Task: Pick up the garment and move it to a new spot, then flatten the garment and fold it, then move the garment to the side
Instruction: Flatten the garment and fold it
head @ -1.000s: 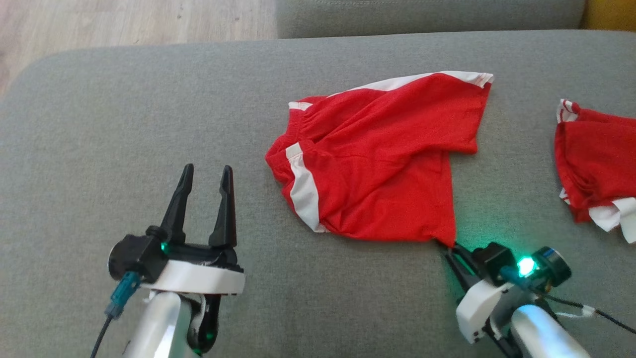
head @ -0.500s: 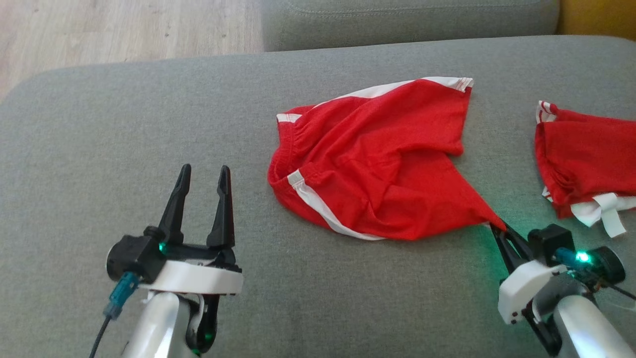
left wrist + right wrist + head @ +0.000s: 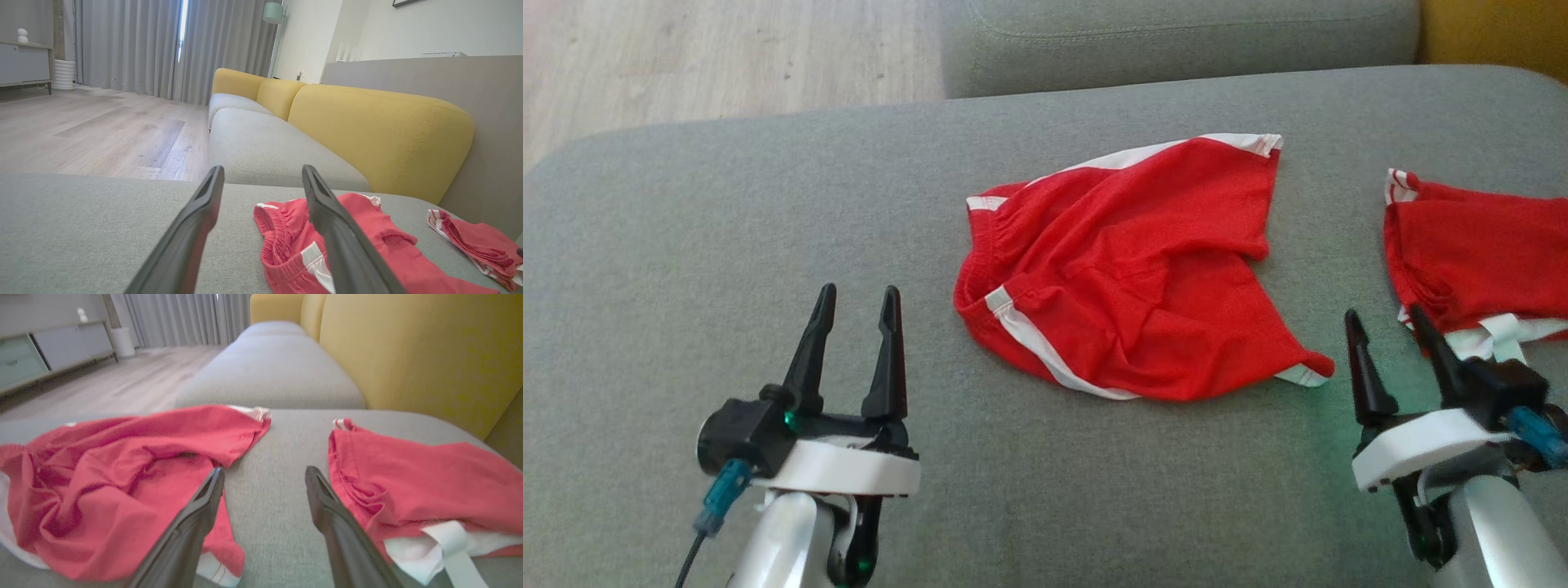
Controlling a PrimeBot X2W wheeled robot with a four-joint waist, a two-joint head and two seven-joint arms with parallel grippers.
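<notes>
Shorts [image 3: 1127, 269]: red, rumpled, frame centre on cushion [image 3: 686, 245].
Right gripper [image 3: 1386, 327]: lower right, jaws now spread, empty. The corner it pinched a second ago lies released just left of it.
Left gripper [image 3: 858, 298]: lower left, wide, empty.
Status: move likely done, flattening next.

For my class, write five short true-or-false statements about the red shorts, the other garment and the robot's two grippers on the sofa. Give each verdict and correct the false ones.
1. The red shorts lie on the grey sofa seat. True.
2. The right gripper is shut on a corner of the shorts. False: the right gripper's jaws stand open and hold nothing.
3. A second red garment lies to the robot's right of the shorts. True.
4. The left gripper rests on the shorts. False: the left gripper is over bare seat to their left, jaws open.
5. The shorts are folded neatly. False: they lie rumpled and creased.
</notes>
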